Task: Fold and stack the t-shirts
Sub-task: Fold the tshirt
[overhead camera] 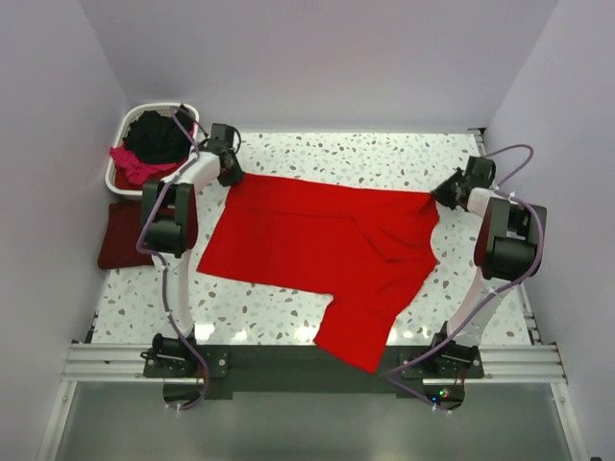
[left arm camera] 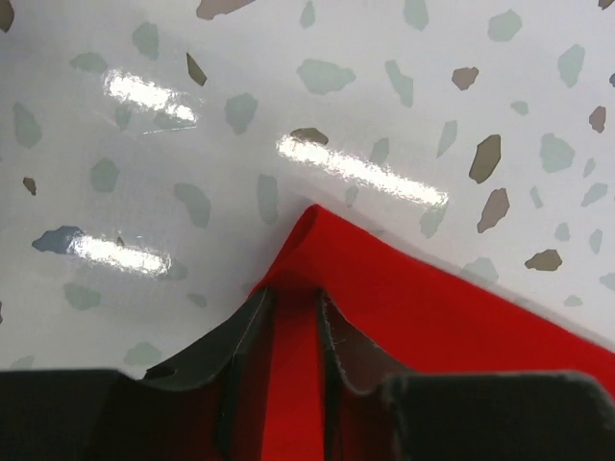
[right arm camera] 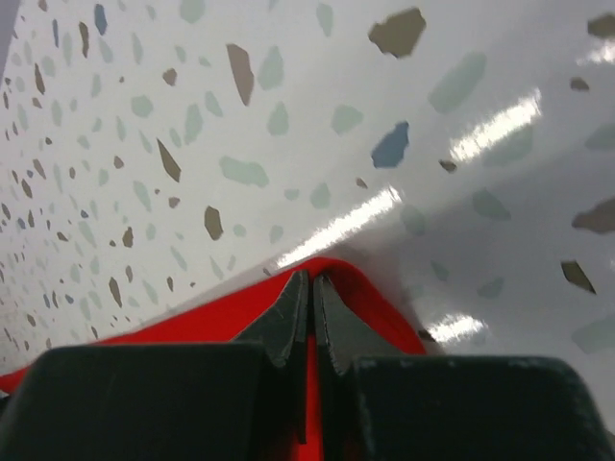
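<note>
A bright red t-shirt [overhead camera: 317, 240] lies spread flat across the middle of the table, and one end reaches over the near edge. My left gripper [overhead camera: 229, 173] is slightly open at its far left corner, low at the table. In the left wrist view the red cloth [left arm camera: 461, 307] rises between the fingers of the left gripper [left arm camera: 293, 293]. My right gripper [overhead camera: 444, 192] is shut on the far right corner. In the right wrist view the right gripper [right arm camera: 309, 277] pinches a red fold [right arm camera: 211, 307]. A dark maroon t-shirt [overhead camera: 120, 235] lies folded at the table's left edge.
A white laundry basket [overhead camera: 117, 163] stands at the far left corner and holds a black t-shirt [overhead camera: 159, 134] and a magenta-pink one [overhead camera: 135, 165]. The speckled tabletop [overhead camera: 384, 154] shows bare behind the red shirt. Walls close in on both sides.
</note>
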`<action>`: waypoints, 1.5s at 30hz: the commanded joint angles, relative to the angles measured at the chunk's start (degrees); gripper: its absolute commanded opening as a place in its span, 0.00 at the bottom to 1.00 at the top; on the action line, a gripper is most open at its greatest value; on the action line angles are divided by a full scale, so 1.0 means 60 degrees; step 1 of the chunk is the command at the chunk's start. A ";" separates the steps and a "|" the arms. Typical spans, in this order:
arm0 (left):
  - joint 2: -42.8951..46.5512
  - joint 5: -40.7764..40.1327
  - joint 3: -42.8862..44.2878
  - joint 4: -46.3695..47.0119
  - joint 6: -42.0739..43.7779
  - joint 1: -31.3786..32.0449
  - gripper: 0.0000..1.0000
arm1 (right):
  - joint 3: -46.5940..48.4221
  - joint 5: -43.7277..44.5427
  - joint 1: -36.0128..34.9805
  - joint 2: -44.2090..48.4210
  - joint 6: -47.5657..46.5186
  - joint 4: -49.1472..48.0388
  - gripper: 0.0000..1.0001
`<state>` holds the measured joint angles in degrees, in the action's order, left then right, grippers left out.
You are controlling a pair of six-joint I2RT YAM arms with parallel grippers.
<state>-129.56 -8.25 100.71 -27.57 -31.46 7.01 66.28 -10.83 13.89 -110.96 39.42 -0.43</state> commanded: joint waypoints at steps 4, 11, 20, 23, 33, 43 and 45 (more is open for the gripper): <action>-0.0031 0.0116 0.0311 0.0040 -0.0103 -0.0216 0.43 | 0.1389 0.0193 0.0073 -0.0258 -0.0900 0.0787 0.13; 0.2415 -0.0207 -0.0875 0.0699 0.0248 -0.0186 0.71 | 0.0733 0.1379 0.0058 0.1527 -0.1647 0.2572 0.49; 0.6179 -0.1099 -0.3989 0.0538 0.0717 0.0544 0.80 | -0.1552 0.1821 -0.0262 0.4896 -0.1530 0.4055 0.64; 0.7483 -0.1363 -0.5367 0.0611 0.0936 0.1056 0.80 | -0.2548 0.1820 -0.1022 0.5966 -0.1706 0.4172 0.58; 1.0341 -0.1965 -0.8389 0.1107 0.1728 0.1601 0.74 | -0.3957 0.2186 -0.4584 0.7083 -0.2146 0.4114 0.42; 1.0196 -0.2272 -0.8596 0.1007 0.1758 0.1601 0.63 | -0.2260 0.3109 -0.5918 0.4579 -0.3610 0.4055 0.31; 1.0182 -0.2360 -0.8596 0.0963 0.1758 0.1601 0.58 | -0.2068 0.3021 -0.5977 0.4300 -0.3727 0.4041 0.26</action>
<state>-68.82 -20.23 49.28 -23.81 -21.78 16.58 49.63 5.45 -21.23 -83.77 20.82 25.19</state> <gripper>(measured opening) 0.602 0.277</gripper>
